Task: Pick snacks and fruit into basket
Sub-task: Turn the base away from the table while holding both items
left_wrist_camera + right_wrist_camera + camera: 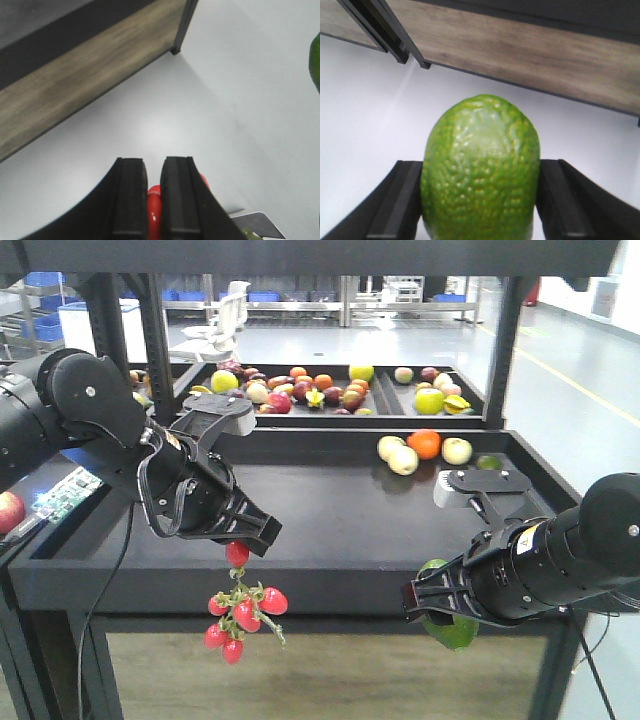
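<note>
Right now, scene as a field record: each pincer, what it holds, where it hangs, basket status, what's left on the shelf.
left pincer: shut on the red fruit bunch, gripping its top; the bunch dangles in front of the shelf's front edge
right pincer: shut on the green fruit, one finger each side, also forward of the shelf edge
basket: not visible in any view
below pincers: pale floor in both wrist views
shelf top, far right: pale apples and an orange
back trays: mixed fruit
</note>
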You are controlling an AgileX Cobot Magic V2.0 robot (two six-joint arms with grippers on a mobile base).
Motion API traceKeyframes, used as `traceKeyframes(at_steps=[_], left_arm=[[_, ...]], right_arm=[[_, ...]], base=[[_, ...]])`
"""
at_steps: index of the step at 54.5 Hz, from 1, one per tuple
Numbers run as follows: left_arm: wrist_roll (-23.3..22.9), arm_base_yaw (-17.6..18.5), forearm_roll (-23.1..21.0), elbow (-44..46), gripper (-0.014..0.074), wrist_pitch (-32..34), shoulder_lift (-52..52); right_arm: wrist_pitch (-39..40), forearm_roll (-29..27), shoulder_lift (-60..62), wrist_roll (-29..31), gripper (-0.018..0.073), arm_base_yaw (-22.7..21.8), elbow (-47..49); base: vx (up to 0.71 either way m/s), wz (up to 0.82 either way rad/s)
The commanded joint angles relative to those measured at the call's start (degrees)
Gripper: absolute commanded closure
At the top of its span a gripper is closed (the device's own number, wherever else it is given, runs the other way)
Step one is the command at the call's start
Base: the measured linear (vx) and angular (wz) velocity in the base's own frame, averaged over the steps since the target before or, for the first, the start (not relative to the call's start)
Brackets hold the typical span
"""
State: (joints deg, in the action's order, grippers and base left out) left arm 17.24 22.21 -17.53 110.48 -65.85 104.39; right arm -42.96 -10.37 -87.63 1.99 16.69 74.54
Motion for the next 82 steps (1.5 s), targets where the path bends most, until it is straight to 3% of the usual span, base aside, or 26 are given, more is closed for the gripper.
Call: traceKeyframes(at_steps=[1, 82], left_arm=[[-0.32, 0.06, -1.72, 1.66, 0.0603, 3.26, -3.07], [-0.32, 0.07, -0.65, 1.66, 0.0603, 3.27, -3.11]], right_arm=[[3.17, -0.20, 2.51, 0.24, 0.0567, -0.26, 1.67], [3.08, -1.54, 1.90, 0.24, 0.0567, 0.29, 1.67]], base=[[-0.34, -0.18], [-0.23, -0.24]])
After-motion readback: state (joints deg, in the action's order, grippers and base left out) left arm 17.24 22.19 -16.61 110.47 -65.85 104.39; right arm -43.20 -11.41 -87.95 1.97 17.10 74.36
